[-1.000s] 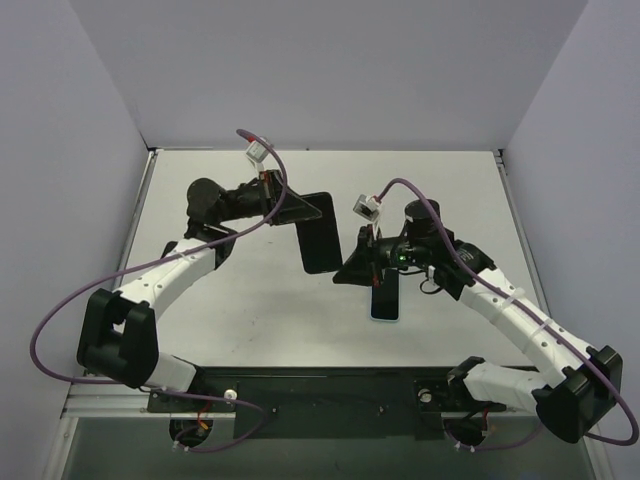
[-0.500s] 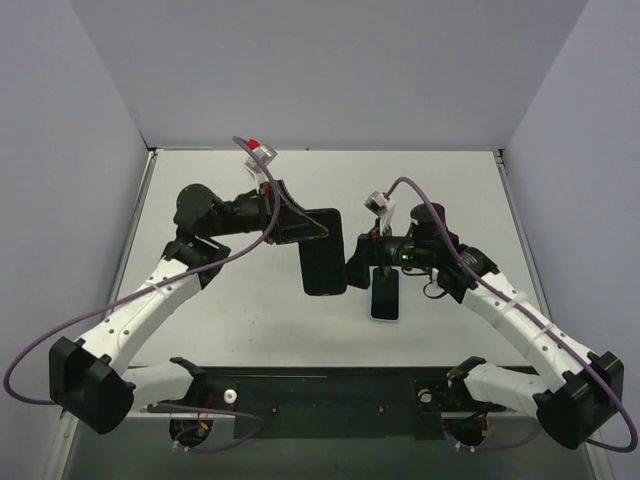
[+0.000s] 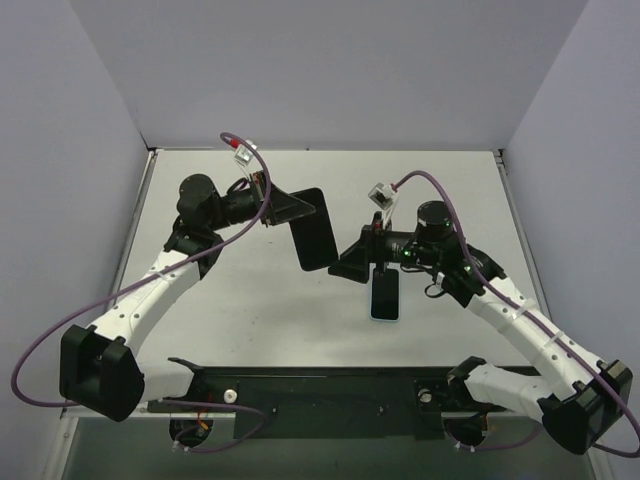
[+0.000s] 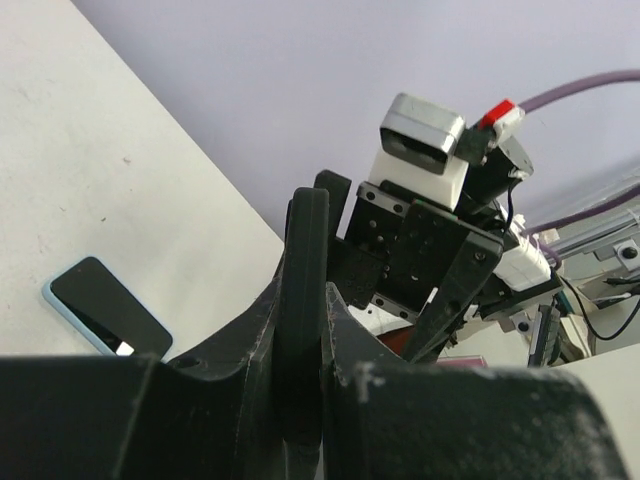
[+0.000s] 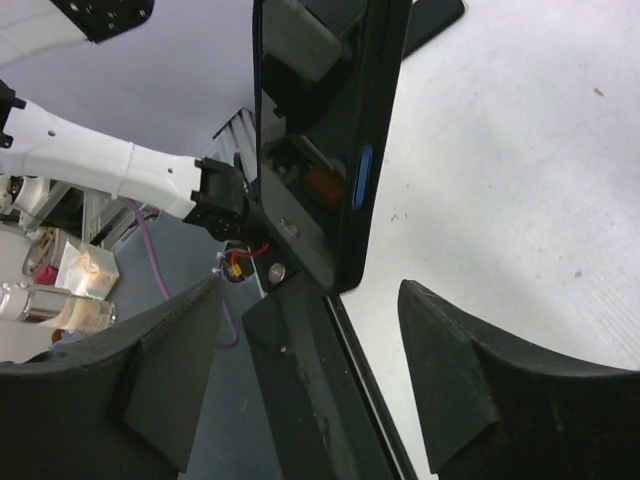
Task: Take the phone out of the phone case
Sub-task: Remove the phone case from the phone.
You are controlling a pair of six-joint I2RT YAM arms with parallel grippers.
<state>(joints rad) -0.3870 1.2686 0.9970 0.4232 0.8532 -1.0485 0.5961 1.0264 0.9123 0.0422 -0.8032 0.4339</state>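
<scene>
Since a second ago the left gripper has carried the black case a little way without raising it, and the right gripper, shut then, now stands wide with nothing in it. The left one pinches the case at one end, above the table. The blue-edged phone lies flat just on the near side of the right gripper, long axis running near to far. I judge it already free, and the right arm is nearer.

Left gripper aloft, jaws clamped; right gripper lower, jaws parted
</scene>
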